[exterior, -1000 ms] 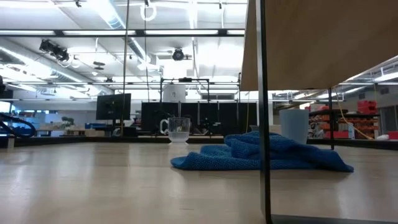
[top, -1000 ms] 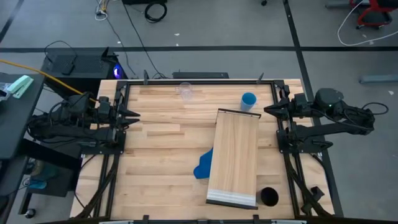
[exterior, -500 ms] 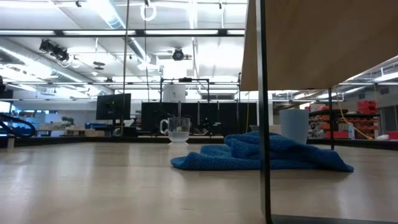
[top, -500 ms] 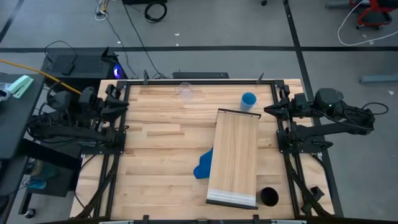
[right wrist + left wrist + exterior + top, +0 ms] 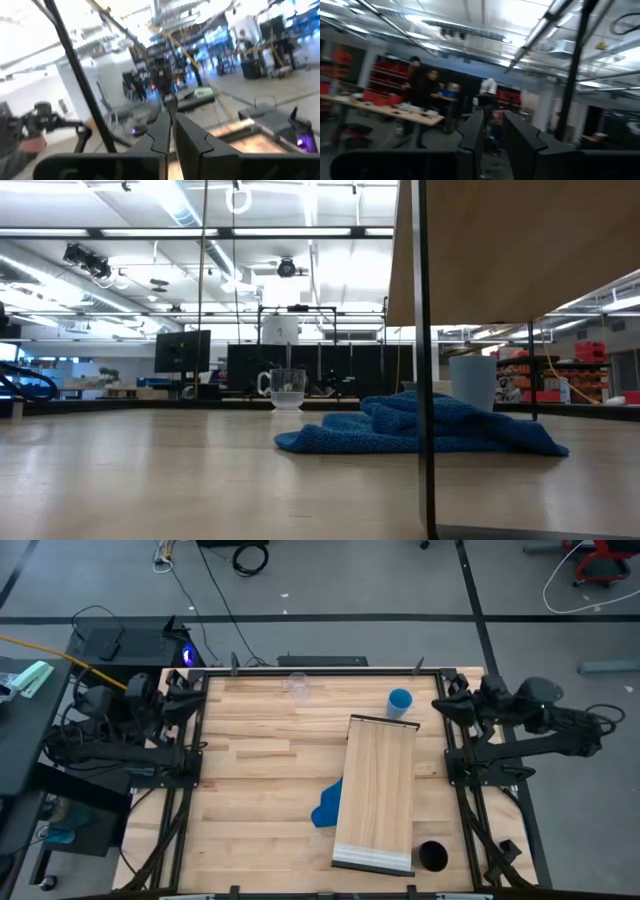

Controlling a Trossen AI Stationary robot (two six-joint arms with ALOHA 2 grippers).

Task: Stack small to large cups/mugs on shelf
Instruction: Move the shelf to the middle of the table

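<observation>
The small clear cup stands at the table's far edge and also shows in the low view. The blue cup stands just beyond the shelf's far end. The black cup stands by the shelf's near right corner. The light-wood shelf stands on thin legs on the tabletop, its metal strip at the near end. My left gripper is at the table's left edge, slightly open and empty. My right gripper is at the right edge, shut and empty.
A crumpled blue cloth lies on the table against the shelf's left side and partly under it; it also shows in the low view. Bare butcher-block tabletop lies left of the shelf. People stand in the room beyond.
My left gripper has drawn back toward the table's far left corner and tipped up. My right gripper has then swung toward the far edge and tipped up too. The cups, the shelf and the cloth have stayed where they were.
</observation>
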